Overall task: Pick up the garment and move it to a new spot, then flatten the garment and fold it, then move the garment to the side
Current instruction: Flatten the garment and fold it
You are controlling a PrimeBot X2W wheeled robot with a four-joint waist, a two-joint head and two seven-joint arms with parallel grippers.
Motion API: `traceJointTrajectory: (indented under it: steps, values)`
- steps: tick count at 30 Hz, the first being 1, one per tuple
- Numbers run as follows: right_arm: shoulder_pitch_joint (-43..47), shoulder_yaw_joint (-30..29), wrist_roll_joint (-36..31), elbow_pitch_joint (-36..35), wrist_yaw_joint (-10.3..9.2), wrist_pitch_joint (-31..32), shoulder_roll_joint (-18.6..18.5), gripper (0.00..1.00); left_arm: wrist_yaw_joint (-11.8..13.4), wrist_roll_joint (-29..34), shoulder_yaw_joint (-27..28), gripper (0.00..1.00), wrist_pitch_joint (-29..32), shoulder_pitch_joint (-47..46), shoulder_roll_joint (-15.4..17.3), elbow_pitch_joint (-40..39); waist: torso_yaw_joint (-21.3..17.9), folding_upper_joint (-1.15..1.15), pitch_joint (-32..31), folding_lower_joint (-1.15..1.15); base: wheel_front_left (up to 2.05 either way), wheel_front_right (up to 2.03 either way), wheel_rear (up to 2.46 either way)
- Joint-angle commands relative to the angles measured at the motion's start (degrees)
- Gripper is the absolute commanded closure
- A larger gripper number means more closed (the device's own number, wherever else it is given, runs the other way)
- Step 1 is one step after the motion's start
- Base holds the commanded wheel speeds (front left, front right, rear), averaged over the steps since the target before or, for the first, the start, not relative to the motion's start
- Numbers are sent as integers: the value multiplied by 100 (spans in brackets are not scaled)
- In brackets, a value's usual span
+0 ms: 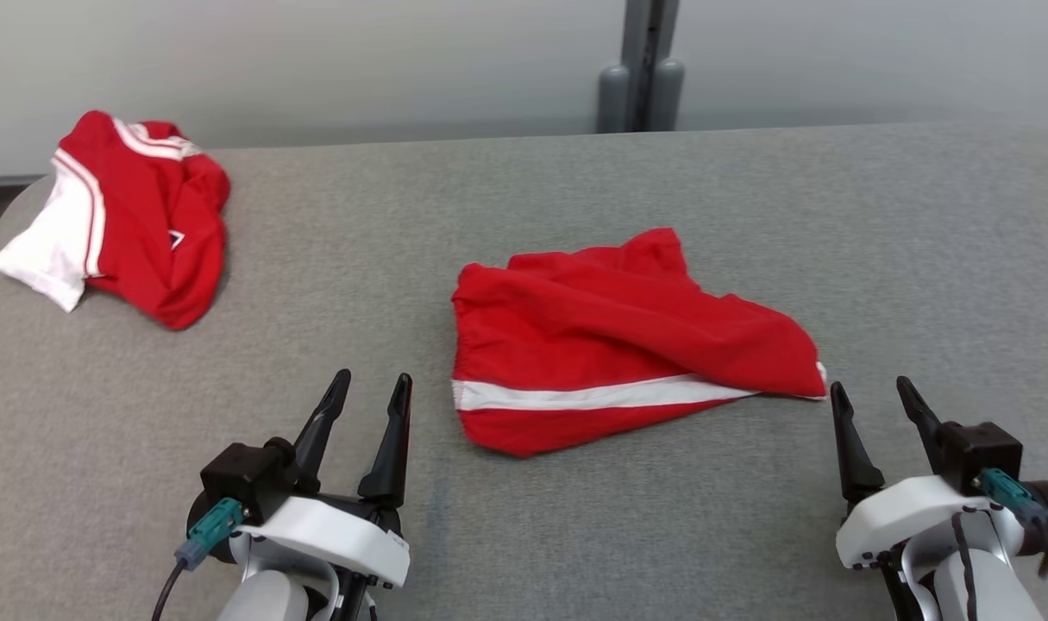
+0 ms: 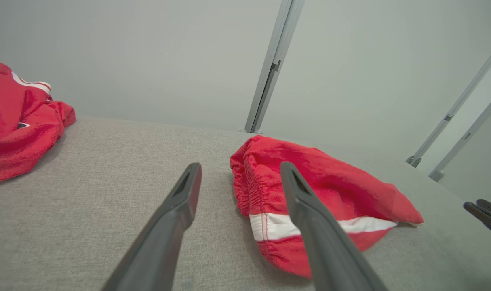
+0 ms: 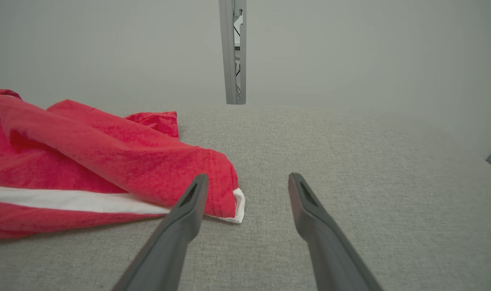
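Note:
The garment [image 1: 610,336] is a pair of red shorts with a white stripe, lying loosely folded in the middle of the grey table; the left wrist view has its gathered waistband end [image 2: 269,190], the right wrist view its hem corner [image 3: 108,161]. My left gripper [image 1: 373,388] stands open near the front edge, just left of the garment and apart from it, nothing between its fingers [image 2: 180,202]. My right gripper [image 1: 873,392] is open too, just right of the garment's right corner, empty between its fingers [image 3: 306,202].
A second red and white garment [image 1: 127,220] lies crumpled at the table's far left corner, its red bulk [image 2: 15,121] also in the left wrist view. A grey post [image 1: 644,60] stands behind the table's back edge. The grey table [image 1: 877,241] spreads bare to the right.

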Motion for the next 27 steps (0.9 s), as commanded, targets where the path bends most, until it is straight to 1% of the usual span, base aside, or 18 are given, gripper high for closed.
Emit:
traceJointTrajectory:
  steps: [1, 7, 8, 16, 17, 18, 21, 22, 24, 25, 27]
  values:
    - [-195, 13, -77, 277, 11, -29, -36, 0, 29, -6, -12, 0, -2, 83, 18, -94, 211, 0, 109, 0, 0, 0, 0]
    - [-700, 26, -64, 1190, 11, -30, -125, 0, 151, -127, -136, 0, -1, 176, 15, -292, 524, 0, 230, 0, 0, 0, 0]
    - [-700, 26, -64, 1190, 11, -30, -125, 0, 151, -127, -136, 0, -1, 176, 15, -292, 524, 0, 230, 0, 0, 0, 0]
    - [-1084, 114, 203, 1953, 12, -30, -198, 0, 226, -164, -143, 0, -1, 150, 11, -348, 642, 0, 302, 0, 0, 0, 0]
    - [-1125, 140, 243, 2025, 12, -30, -205, 35, 227, -163, -139, 0, -1, 142, 11, -349, 640, 0, 313, 0, 0, 0, 0]
    - [-1166, 163, 282, 2072, 12, -30, -214, 52, 233, -159, -132, 0, -1, 132, 12, -351, 636, 0, 325, 0, 0, 0, 0]
    - [-1267, 240, 385, 2155, 11, -30, -237, 71, 233, -140, -117, 0, -1, 100, 12, -346, 619, 0, 362, 0, 0, 0, 0]
    - [-1294, 256, 420, 2124, 12, -30, -249, 76, 229, -131, -112, 0, -1, 89, 12, -344, 613, 0, 373, 0, 0, 0, 0]
    - [-1306, 293, 482, 2021, 12, -30, -255, 81, 228, -122, -103, 0, -1, 86, 12, -340, 592, 0, 384, 0, 0, 0, 0]
    - [-1297, 303, 496, 1950, 12, -30, -260, 81, 229, -120, -101, 0, -1, 92, 11, -331, 579, 0, 385, 0, 0, 0, 0]
    - [-1252, 292, 530, 1777, 12, -30, -261, 76, 227, -119, -110, 0, -1, 107, 11, -310, 554, 0, 380, 0, 0, 0, 0]
